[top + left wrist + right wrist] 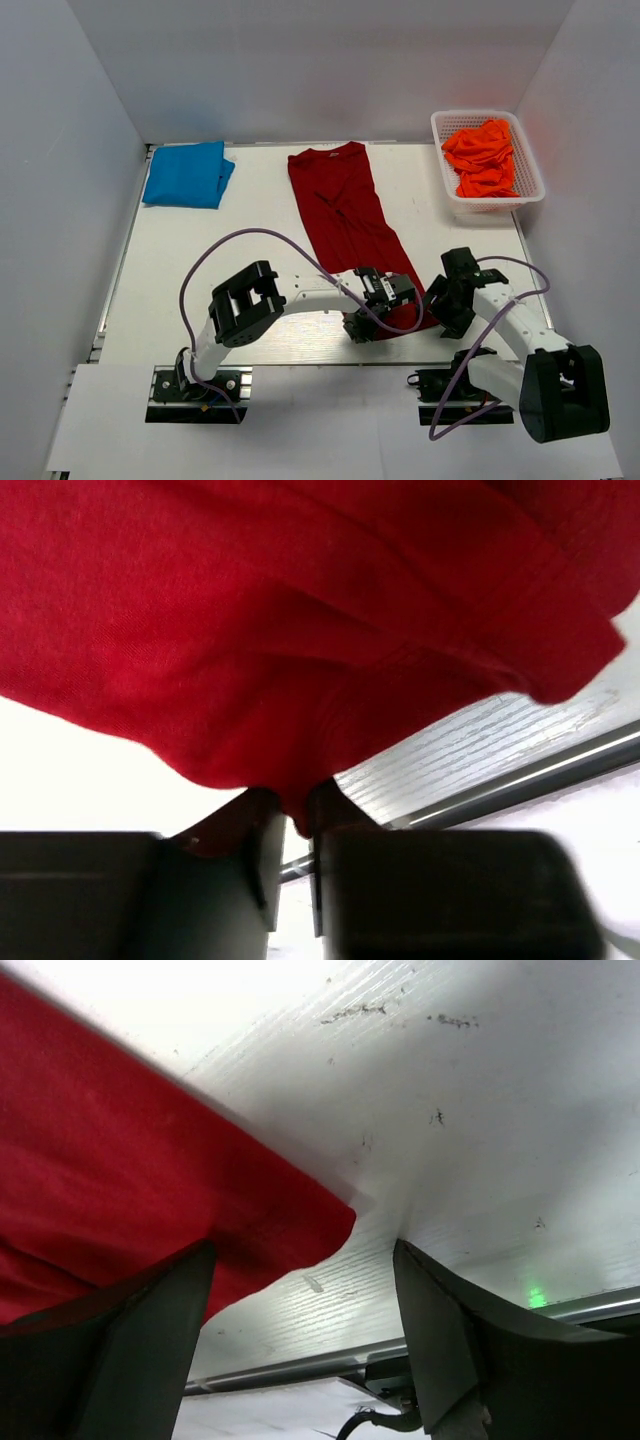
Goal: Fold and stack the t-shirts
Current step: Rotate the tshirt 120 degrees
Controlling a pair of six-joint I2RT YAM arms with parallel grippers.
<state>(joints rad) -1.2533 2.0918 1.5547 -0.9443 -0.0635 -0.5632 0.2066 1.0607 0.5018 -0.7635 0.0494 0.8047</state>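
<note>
The dark red t-shirt (pixel 345 205) lies folded lengthwise as a long strip down the middle of the table, neck at the far end. My left gripper (pixel 362 328) is shut on its near hem; in the left wrist view the red cloth (pixel 300 630) is pinched between the fingers (pixel 262 850). My right gripper (pixel 440 300) is open at the shirt's near right corner (pixel 300 1215), which lies between its fingers (pixel 150 1330). A folded bright blue t-shirt (pixel 187 174) lies at the far left. Orange t-shirts (pixel 483 157) fill a basket.
A white mesh basket (pixel 530 190) stands at the far right. The table's near edge with a metal rail (pixel 300 1365) runs just below both grippers. White walls enclose the table on the left, back and right.
</note>
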